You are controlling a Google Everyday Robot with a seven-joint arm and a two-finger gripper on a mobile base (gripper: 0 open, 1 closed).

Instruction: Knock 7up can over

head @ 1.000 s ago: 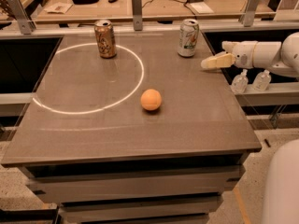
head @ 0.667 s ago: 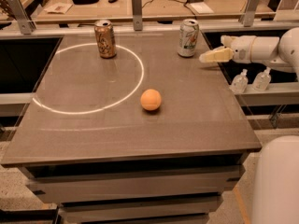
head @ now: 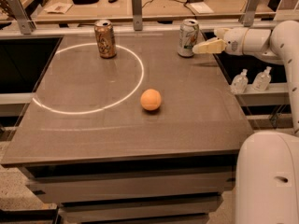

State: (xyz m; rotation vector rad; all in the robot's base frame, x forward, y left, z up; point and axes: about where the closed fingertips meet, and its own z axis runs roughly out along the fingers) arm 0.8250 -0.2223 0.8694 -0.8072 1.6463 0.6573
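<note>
The 7up can (head: 188, 38) stands upright near the back right of the grey table (head: 93, 125). It is pale silver-white with green lettering and a silver top. My gripper (head: 202, 47) reaches in from the right at the end of the white arm (head: 261, 38). Its tip is right beside the can's right side, at about mid-height, touching or nearly touching it.
A gold-brown can (head: 105, 38) stands upright at the back left, on a white circle line (head: 84, 110). An orange ball (head: 151, 99) lies mid-table. Two small clear bottles (head: 251, 80) sit on a shelf to the right. A cluttered bench runs behind.
My gripper has moved left and slightly toward the back, closing the gap to the 7up can's right side. The can still stands upright. The other things have not moved.
</note>
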